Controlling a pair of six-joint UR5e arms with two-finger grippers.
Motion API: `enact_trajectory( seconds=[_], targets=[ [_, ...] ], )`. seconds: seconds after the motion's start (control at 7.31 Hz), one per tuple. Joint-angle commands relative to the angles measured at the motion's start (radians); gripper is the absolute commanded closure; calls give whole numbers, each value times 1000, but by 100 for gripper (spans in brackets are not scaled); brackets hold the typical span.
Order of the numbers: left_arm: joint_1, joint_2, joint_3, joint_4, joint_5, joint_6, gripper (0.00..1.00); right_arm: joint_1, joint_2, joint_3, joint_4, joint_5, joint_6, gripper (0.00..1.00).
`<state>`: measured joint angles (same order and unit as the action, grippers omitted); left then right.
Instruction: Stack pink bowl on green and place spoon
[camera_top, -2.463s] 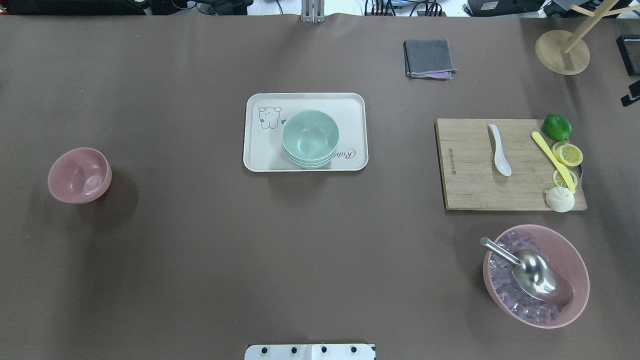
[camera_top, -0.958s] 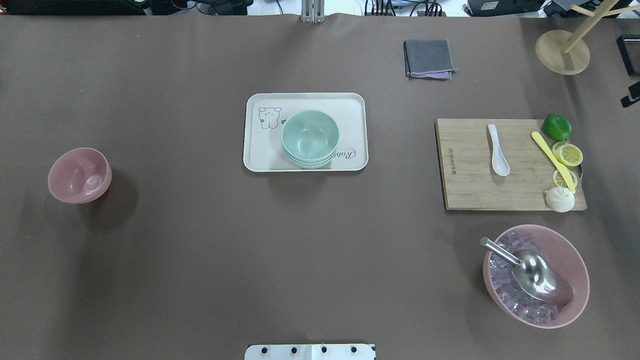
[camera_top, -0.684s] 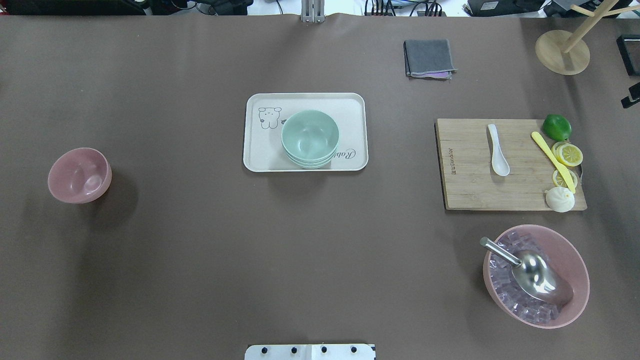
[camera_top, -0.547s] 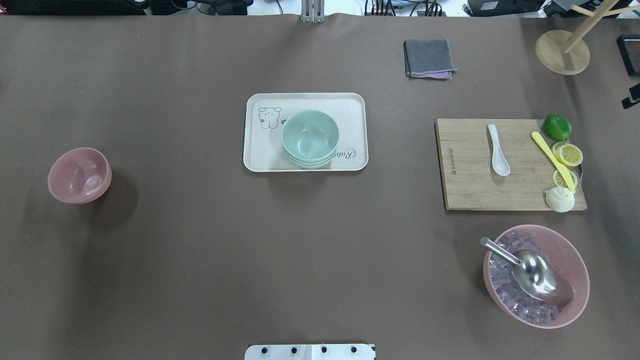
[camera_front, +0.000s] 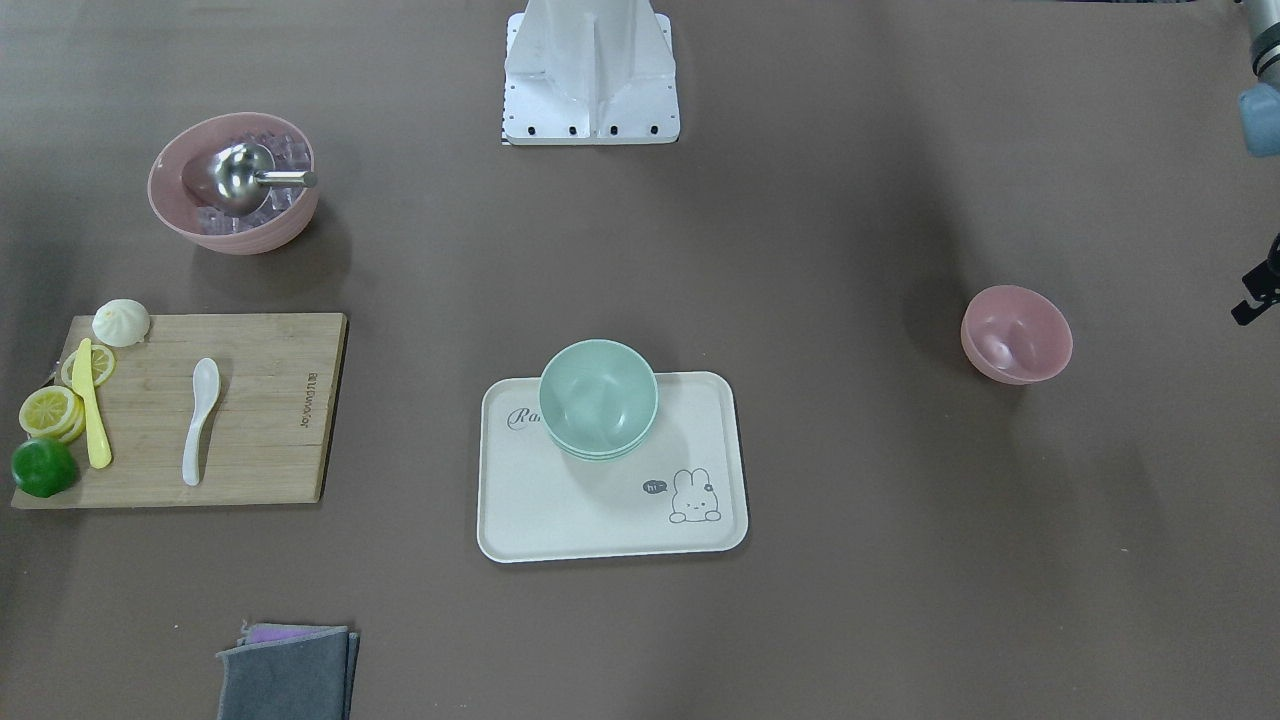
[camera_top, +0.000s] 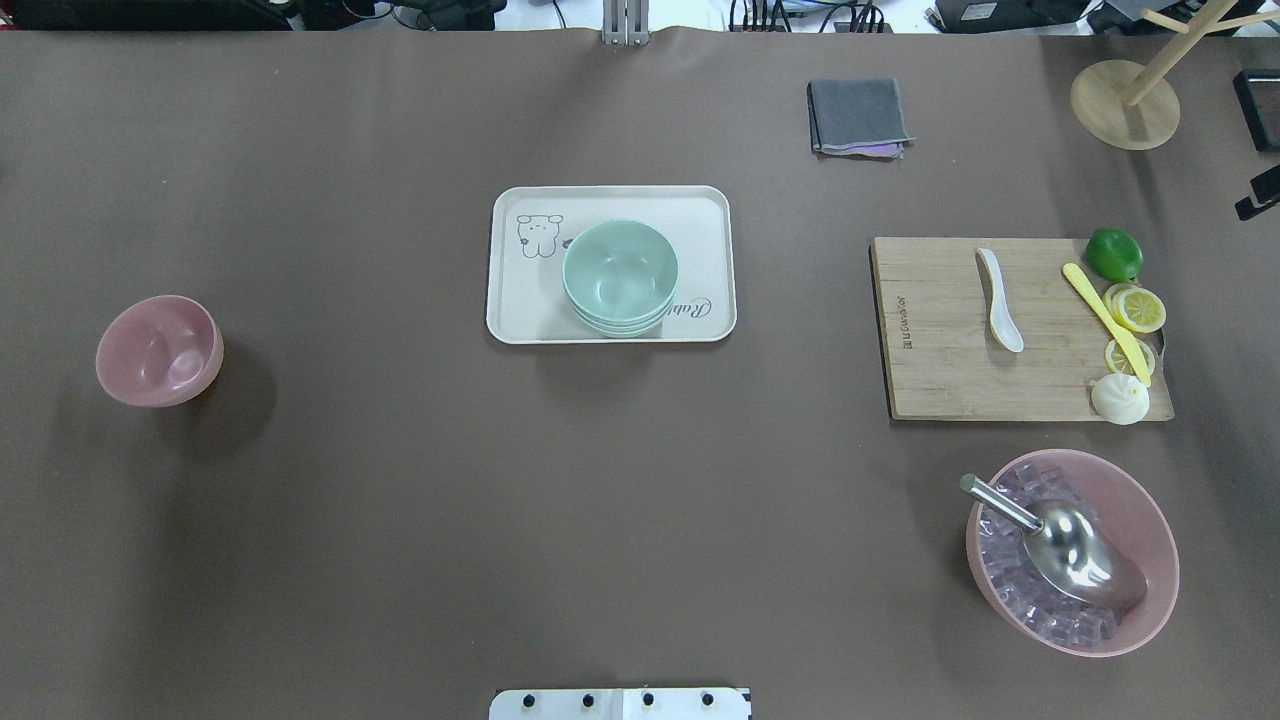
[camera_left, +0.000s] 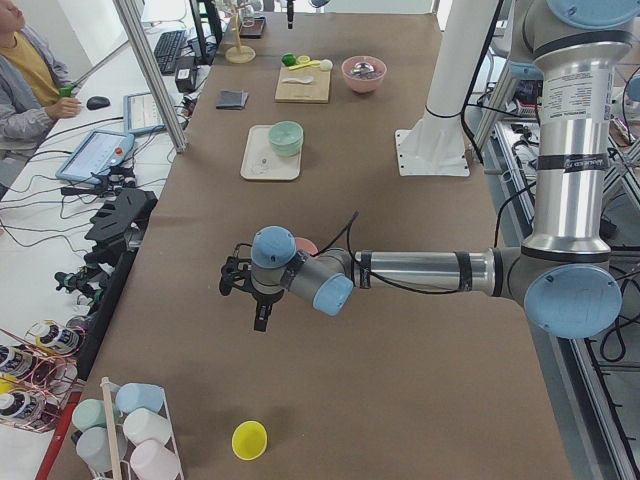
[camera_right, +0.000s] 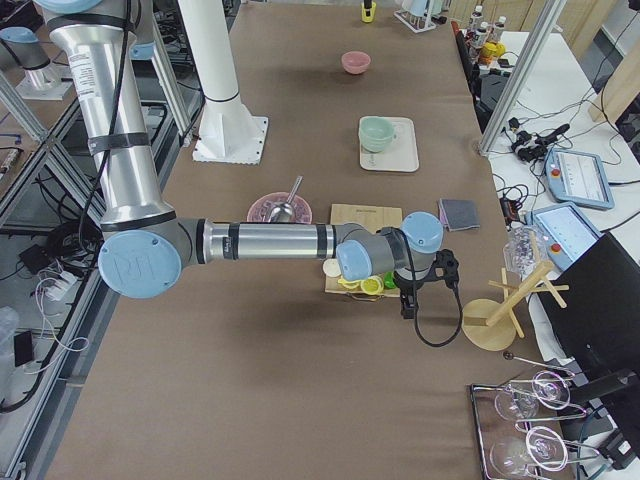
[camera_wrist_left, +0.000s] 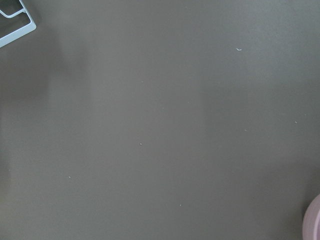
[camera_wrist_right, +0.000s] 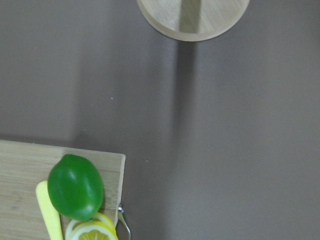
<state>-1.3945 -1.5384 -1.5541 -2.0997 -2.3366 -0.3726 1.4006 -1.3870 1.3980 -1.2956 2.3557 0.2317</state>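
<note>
The small pink bowl (camera_top: 158, 350) stands upright on the table's left side, empty. A stack of green bowls (camera_top: 620, 275) sits on the cream tray (camera_top: 520, 300) at the middle. The white spoon (camera_top: 1000, 300) lies on the wooden cutting board (camera_top: 940, 380) at the right. My left gripper (camera_left: 260, 318) hangs above the table just beyond the pink bowl (camera_left: 306, 245). My right gripper (camera_right: 408, 305) hangs past the board's far right corner. Both are open. Neither holds anything that I can see.
A lime (camera_top: 1114, 254), lemon slices (camera_top: 1140, 310), a yellow knife (camera_top: 1105, 320) and a bun (camera_top: 1119, 398) lie along the board's right edge. A large pink bowl (camera_top: 1150, 520) with ice and a metal scoop (camera_top: 1070, 545) stands in front. A grey cloth (camera_top: 858, 115) and a wooden stand (camera_top: 1123, 105) are at the back.
The bowls, tray and spoon have not moved. The black piece of my right gripper at the overhead view's right edge has drifted slightly downward.
</note>
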Motion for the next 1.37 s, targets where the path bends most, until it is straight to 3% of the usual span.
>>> enact_trajectory(
  seconds=[0.0,0.41,0.82,1.09,1.23],
  targets=[
    [2,0,-1,1,0,-2,2,-11,2,-1,1,1,1,0],
    [14,-17,0,3,8,-22,2,-28,11,-2,-1,-1,4,0],
    [101,-94,-1,15,0,-224,2,-49,25,18,-1,5,11,0],
    [240,-173,12,47,10,-358,3,-58,26,28,1,4,70,0],
    [267,-166,14,47,11,-370,3,-90,25,48,1,2,92,0]
  ],
)
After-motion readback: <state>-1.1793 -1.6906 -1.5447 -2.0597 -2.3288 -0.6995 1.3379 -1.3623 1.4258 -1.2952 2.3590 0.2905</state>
